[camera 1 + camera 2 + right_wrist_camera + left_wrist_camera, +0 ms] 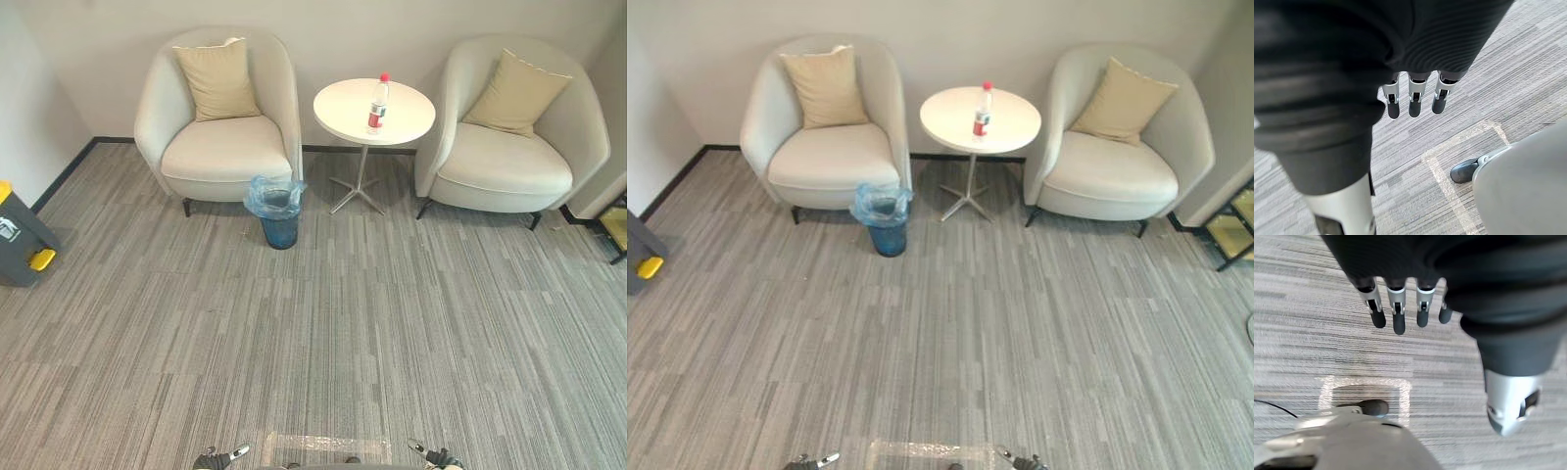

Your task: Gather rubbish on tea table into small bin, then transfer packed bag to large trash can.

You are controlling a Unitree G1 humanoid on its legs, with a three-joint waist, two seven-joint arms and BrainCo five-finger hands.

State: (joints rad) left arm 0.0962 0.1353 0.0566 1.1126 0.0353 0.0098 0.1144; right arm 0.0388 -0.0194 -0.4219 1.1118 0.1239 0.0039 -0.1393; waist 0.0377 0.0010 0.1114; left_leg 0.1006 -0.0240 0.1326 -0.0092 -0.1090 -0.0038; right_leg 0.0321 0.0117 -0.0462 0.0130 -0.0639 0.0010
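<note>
Bottle (377, 106) upright on tea table (343, 116) | wrist views: left hand (1398, 311), right hand (1414, 98) fingers straight, empty

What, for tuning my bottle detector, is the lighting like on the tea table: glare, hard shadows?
Left eye view: soft, even light, no hot spot on the white tea table, the bottle standing out plainly. Right eye view: the same, with only faint shadow under the armchairs.
</note>
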